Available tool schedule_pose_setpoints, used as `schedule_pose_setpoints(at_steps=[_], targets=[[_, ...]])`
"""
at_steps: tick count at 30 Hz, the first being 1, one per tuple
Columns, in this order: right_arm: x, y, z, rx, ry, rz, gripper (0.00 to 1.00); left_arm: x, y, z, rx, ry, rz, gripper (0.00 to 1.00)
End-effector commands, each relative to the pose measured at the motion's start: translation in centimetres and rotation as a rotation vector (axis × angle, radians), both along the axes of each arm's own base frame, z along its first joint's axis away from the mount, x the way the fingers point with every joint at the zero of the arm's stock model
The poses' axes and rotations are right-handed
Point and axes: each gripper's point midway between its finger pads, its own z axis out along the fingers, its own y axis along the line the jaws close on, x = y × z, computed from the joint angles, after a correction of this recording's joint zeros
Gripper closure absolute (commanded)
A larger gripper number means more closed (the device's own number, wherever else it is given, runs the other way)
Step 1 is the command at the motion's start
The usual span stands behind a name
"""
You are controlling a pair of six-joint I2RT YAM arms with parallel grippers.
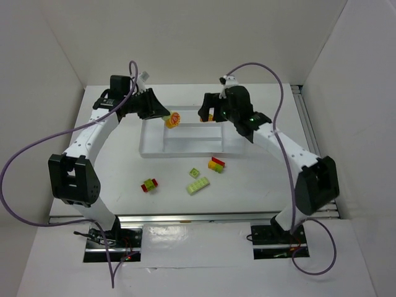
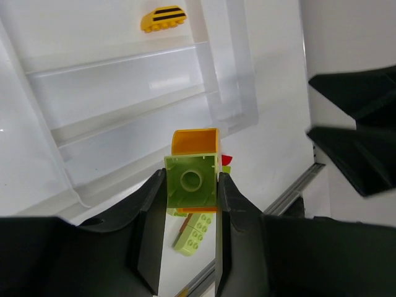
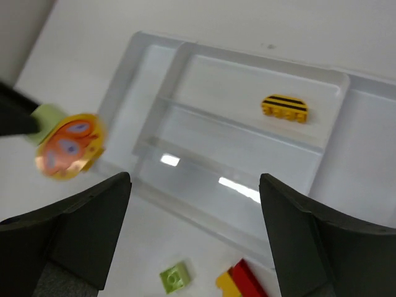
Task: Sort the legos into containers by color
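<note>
My left gripper [image 2: 189, 198] is clenched on a mixed stack [image 1: 172, 119]: a light green brick with a yellow-orange one behind it, fronted by a round orange printed face. It hangs above the tray [image 1: 151, 148] at about 11 o'clock of its rim. My right gripper [image 3: 195, 180] stands released, jaws wide and nothing between them, at 3 o'clock of the stack and apart from it.

As I read it, the step in hand is splitting this stack so that each colour can go to its own slot. I would bring the right jaws onto the orange part alone, squarely across its flat sides, then peel with a slight twist rather than a straight pull, since stud joints let go more easily when levered. The left jaws sit on the green brick's smooth walls, so a hard tug could slip it out.

Everything is hard, glossy plastic. The green brick shows its hollow underside with a ring in the middle. The tray is milky white and shiny, with raised dividers that catch glare. A yellow arched piece with black stripes [image 3: 284, 107] lies in one long slot. On the table [image 1: 124, 161], at 6 o'clock of the tray, wait a long green plate [image 1: 198, 185], a small green brick [image 1: 195, 172], a yellow-and-red pair [image 1: 216, 164] and a red-green-yellow cluster [image 1: 149, 184].
</note>
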Motion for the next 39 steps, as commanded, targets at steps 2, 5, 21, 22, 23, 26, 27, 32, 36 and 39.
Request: schedule_pose_setpoints(at_steps=[2, 5, 21, 22, 23, 26, 27, 32, 36, 39], targets=[[-6.6, 3.9, 3.5, 0.114, -0.101, 0.298, 0.05, -0.2, -2.2, 1.9, -0.061, -0.082, -0.109, 1.00], [-8.2, 5.0, 3.1, 0.057, -0.109, 0.337, 0.00, -0.3, -3.1, 2.1, -0.083, -0.086, -0.146, 1.00], [-10.8, 3.2, 7.2, 0.615, -0.075, 0.522, 0.03, -3.6, -6.2, 7.7, -0.451, -0.159, -0.525, 1.00], [-11.1, 3.3, 7.4, 0.634, -0.073, 0.532, 0.03, -3.9, -6.2, 7.5, -0.459, -0.151, -0.535, 1.00], [-11.3, 3.2, 7.0, 0.652, -0.056, 0.556, 0.03, -3.8, -6.2, 7.7, -0.461, -0.158, -0.536, 1.00], [-11.4, 3.6, 7.8, 0.744, -0.074, 0.616, 0.03, -4.0, -6.2, 7.8, -0.464, -0.158, -0.534, 1.00], [-11.3, 3.7, 8.0, 0.751, -0.072, 0.627, 0.02, -3.9, -6.2, 8.1, -0.465, -0.171, -0.537, 1.00], [-10.5, 4.9, 7.9, 0.779, -0.049, 0.644, 0.02, -4.1, -6.3, 8.7, -0.477, -0.189, -0.558, 1.00], [-10.0, 5.6, 8.1, 0.801, -0.059, 0.653, 0.02, -4.2, -6.3, 8.5, -0.476, -0.180, -0.556, 1.00], [-9.9, 6.0, 8.5, 0.816, -0.070, 0.671, 0.10, -4.2, -6.2, 8.0, -0.467, -0.165, -0.546, 1.00]])
